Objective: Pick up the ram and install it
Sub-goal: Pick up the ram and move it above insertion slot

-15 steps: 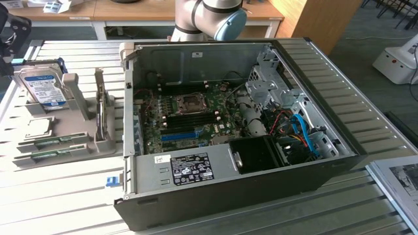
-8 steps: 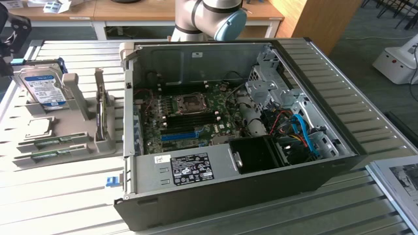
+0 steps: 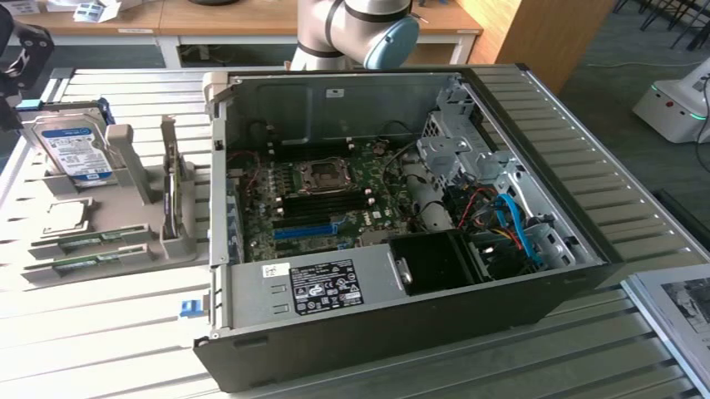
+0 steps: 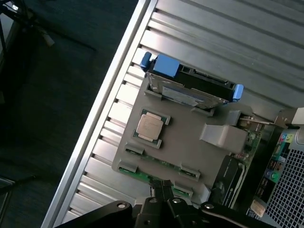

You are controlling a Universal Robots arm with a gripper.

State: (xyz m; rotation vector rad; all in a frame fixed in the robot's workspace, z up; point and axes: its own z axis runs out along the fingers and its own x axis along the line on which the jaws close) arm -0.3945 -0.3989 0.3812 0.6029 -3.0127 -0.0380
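Where the slatted metal table point(image 3: 111, 332) is widest, an open computer case point(image 3: 444, 332) is laid on its side, and its motherboard point(image 3: 332, 199) is left exposed. The arm point(image 3: 355, 33) is seen beyond the far wall of the case. Just beside the case, toward the exterior view's left, a grey tray point(image 3: 116, 212) is set on the table. A silver hard drive point(image 3: 72, 150) with a blue-white label is propped upright at the tray's far end, and a thin board point(image 3: 169, 183) is held on edge in a grey stand on the side nearer the case. The ram point(image 3: 89, 260), a long, thin green stick, is laid flat in the outermost slot of the tray, at the end opposite the hard drive, well apart from the motherboard; a second green strip point(image 3: 78, 242) is seen in the slot just beside it. A small square processor point(image 3: 66, 218) is laid flat between the hard drive and those slots. The gripper point(image 4: 161, 186) is seen in the wrist view over the ram's end of the tray. Its dark fingers are pressed together with nothing between them, and whether the ram is touched cannot be told.
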